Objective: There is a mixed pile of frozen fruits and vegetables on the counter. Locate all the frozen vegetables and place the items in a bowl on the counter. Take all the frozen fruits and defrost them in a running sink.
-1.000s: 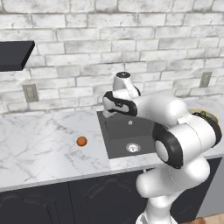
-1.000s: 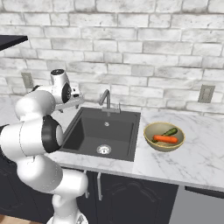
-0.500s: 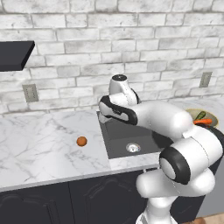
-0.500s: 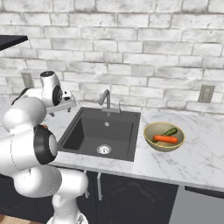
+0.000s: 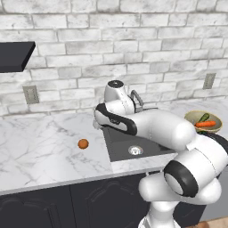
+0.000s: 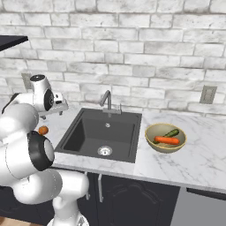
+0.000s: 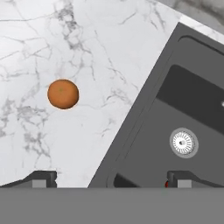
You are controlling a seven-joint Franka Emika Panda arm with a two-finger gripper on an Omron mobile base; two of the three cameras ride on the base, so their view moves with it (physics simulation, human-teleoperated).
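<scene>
Over the white grey-veined marble bench point(image 5: 40, 147) we go, and the two-finger gripper point(image 7: 111, 177) hangs with its jaws spread as wide as they go, nothing between them. In the hand view one dark fingertip point(image 7: 41, 178) sits above marble, the other above the basin's floor. The small dull orange round fruit point(image 7: 63, 93) lies alone on the marble at ten o'clock from the gripper, well clear of both tips; from the left base view that orange ball point(image 5: 83, 144) sits at nine o'clock of the rectangular matte black sink point(image 5: 122, 144), near its rim but not touching. The sink's round silver drain point(image 7: 183, 142) shows at four o'clock in the hand view. The curved grey metal faucet point(image 6: 106, 100) stands at the sink's back edge. Off at three o'clock of the sink, the wide shallow tan bowl point(image 6: 152, 132) holds the tapered orange carrot point(image 6: 167, 141) and the slim dark green stick point(image 6: 169, 133), lying side by side.
</scene>
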